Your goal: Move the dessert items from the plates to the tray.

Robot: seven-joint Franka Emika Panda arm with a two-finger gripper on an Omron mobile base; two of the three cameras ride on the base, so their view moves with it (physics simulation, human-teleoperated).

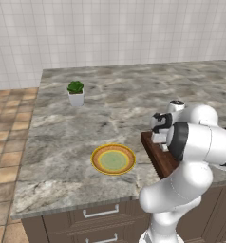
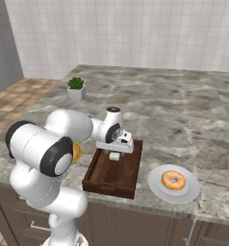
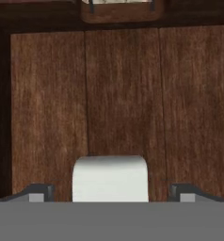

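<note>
- Nearest the lens in the hand view sits the pale cube (image 3: 110,178), resting on the brown boards of the tray (image 3: 48,103), directly between the two dark fingertips (image 3: 37,192).
- Both tips stand well clear of the cube's sides, with bare wood showing in each gap, so the gripper (image 3: 110,194) is spread wide and has hold of nothing.
- From the right base view the gripper (image 2: 115,153) hangs just above the cube (image 2: 115,156), which lies near the far end of the tray (image 2: 117,178).
- My reading: the cube is delivered and the step in hand is the release and retreat.
- To do it well, lift straight up along the fingers' own axis, keeping them spread, so neither tip drags the cube or nudges it toward the tray's rim.
- Clear the rim fully before swinging sideways.
- The glazed ring donut (image 2: 173,180) lies on the white plate (image 2: 157,191), off to the hand's right, beside the tray and apart from it; it looks to be next.
- The yellow-rimmed plate (image 1: 113,159) with the green centre lies on the hand's other side.
- A small potted plant (image 1: 76,92) stands well beyond the hand on the counter (image 1: 110,90).
- No brands, labels or readable writing anywhere.
</note>
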